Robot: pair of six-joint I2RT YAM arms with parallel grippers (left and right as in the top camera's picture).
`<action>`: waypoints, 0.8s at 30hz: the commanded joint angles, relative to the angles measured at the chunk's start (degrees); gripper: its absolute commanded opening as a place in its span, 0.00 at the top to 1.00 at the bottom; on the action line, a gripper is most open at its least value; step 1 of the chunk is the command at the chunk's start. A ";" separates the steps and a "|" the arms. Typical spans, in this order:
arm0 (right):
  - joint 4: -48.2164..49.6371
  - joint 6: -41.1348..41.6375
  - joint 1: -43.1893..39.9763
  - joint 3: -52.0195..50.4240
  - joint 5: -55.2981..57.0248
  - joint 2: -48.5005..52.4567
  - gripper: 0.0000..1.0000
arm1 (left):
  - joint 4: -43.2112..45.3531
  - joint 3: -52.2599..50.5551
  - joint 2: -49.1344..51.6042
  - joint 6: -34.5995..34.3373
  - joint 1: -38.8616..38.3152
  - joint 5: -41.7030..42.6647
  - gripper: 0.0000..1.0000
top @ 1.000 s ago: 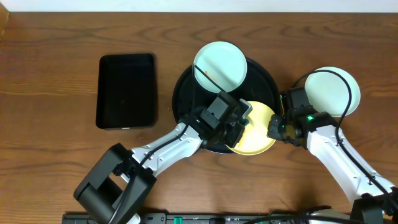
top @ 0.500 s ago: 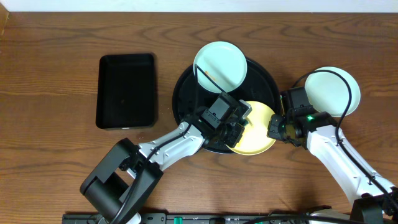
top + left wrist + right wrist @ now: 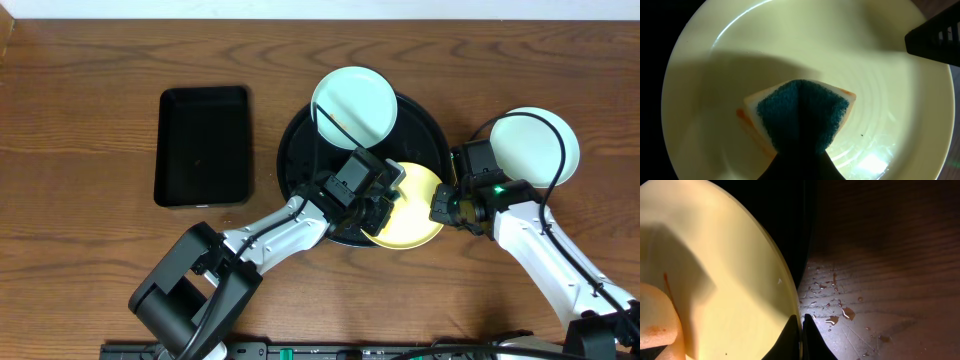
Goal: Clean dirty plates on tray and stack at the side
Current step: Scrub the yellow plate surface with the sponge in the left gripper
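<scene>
The pale yellow plate (image 3: pixel 415 210) lies tilted on the front right rim of the round black tray (image 3: pixel 300 150). My left gripper (image 3: pixel 385 200) is shut on a sponge (image 3: pixel 802 112) with a teal scrub face and presses it on the yellow plate (image 3: pixel 740 65). My right gripper (image 3: pixel 440 208) is shut on the yellow plate's right rim (image 3: pixel 787 292). One mint-blue plate (image 3: pixel 354 105) leans on the tray's back rim. The other mint-blue plate (image 3: pixel 535 145) lies on the table to the right, off the tray.
A rectangular black tray (image 3: pixel 204 145) sits on the wooden table at the left. Water drops and brown specks (image 3: pixel 840 307) lie on the wood beside the yellow plate's rim. A black cable (image 3: pixel 560 140) arcs over the right mint-blue plate.
The left arm's elbow has shifted slightly to the right near the front edge. Both grippers and the plates stay where they were.
</scene>
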 commanded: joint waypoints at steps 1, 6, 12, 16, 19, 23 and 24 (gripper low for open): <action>0.17 0.79 -0.26 -0.42 0.70 0.04 0.99 | 0.39 -0.68 0.83 0.76 -0.61 -0.61 0.92; 0.17 0.81 -0.24 -0.42 1.29 0.04 0.99 | 0.63 -0.90 0.83 0.79 -0.72 -0.81 0.92; 0.13 0.81 -0.24 -0.42 1.27 0.04 0.99 | 0.79 -1.14 0.83 0.76 -0.83 -3.91 0.92; 0.11 0.81 -0.20 -0.42 1.27 0.04 0.99 | 0.96 -1.14 1.07 0.74 -0.96 -4.61 0.93; 0.11 0.81 -0.20 -0.42 1.27 0.04 0.99 | 1.42 -1.16 1.70 0.74 -1.33 -4.63 0.92; 0.11 0.81 -0.20 -0.42 1.27 0.04 0.99 | 2.29 -1.16 2.99 0.74 -2.08 -4.63 0.92; 0.11 0.81 -0.20 -0.42 1.27 0.04 0.99 | 2.64 -1.16 3.32 0.74 -2.27 -4.63 0.92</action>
